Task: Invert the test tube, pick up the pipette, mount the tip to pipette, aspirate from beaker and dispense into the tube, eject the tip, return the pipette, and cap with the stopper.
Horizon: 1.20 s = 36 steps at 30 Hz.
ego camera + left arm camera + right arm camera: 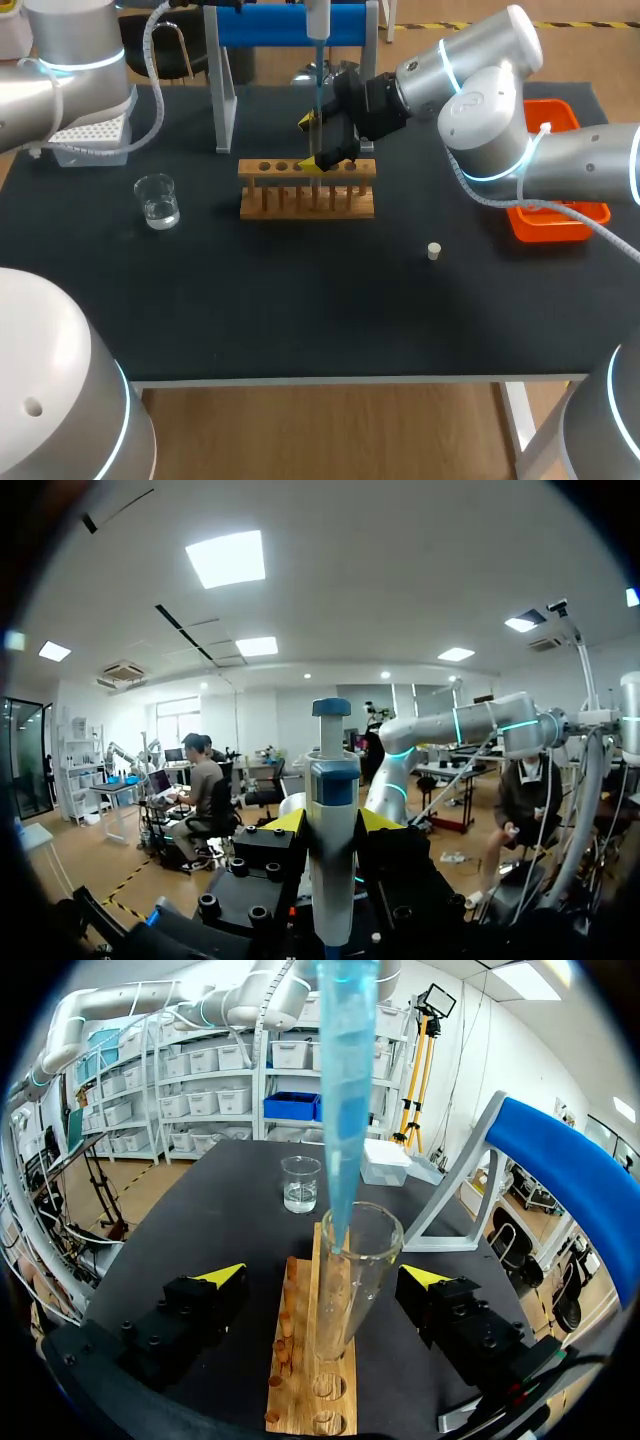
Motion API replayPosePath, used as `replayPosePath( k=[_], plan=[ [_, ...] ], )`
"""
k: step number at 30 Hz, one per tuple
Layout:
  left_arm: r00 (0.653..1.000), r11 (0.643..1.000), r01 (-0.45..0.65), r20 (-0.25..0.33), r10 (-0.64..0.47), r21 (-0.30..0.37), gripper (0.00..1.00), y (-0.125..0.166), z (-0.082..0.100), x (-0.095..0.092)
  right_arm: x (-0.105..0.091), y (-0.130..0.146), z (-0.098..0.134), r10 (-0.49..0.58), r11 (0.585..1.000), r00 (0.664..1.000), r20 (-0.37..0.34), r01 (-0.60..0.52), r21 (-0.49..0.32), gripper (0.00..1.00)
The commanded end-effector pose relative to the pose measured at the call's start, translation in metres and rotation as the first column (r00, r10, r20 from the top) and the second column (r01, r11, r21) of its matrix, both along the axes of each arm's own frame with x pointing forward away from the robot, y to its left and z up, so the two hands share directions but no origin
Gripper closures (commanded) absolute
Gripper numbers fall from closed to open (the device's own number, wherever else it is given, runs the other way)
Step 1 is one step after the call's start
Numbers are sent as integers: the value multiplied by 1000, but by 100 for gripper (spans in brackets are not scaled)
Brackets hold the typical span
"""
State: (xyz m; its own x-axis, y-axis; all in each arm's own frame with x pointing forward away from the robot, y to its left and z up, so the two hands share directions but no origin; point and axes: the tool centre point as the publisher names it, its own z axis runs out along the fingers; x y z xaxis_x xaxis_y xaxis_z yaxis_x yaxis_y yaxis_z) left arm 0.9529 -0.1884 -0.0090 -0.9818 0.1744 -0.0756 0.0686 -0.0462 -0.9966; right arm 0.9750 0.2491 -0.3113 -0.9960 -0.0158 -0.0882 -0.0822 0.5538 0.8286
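Right wrist view suggests the dispensing step: the blue tip dips into the mouth of the test tube in the wooden rack, right jaws apart either side, left jaws clamped on the pipette, which next needs a straight lift before tip ejection.

The upright pipette has its blue tip in the mouth of the upright glass tube.

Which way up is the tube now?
Mouth up. The tube stands upright in the rack, its open rim on top, with the blue tip coming down to that rim.
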Motion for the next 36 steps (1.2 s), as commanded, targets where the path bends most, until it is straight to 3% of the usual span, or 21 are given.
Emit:
replayPosePath(
  k=[1,36],
  plan=[
    [1000,1000,9,0,-9,5,100,0,-2,2,0,0,0,1,1000,1000,-1,-1,-1,0],
    [1000,1000,-10,19,9,17,100,5,-8,7,0,0,0,1,1000,1000,-1,-1,-1,0]
  ],
)
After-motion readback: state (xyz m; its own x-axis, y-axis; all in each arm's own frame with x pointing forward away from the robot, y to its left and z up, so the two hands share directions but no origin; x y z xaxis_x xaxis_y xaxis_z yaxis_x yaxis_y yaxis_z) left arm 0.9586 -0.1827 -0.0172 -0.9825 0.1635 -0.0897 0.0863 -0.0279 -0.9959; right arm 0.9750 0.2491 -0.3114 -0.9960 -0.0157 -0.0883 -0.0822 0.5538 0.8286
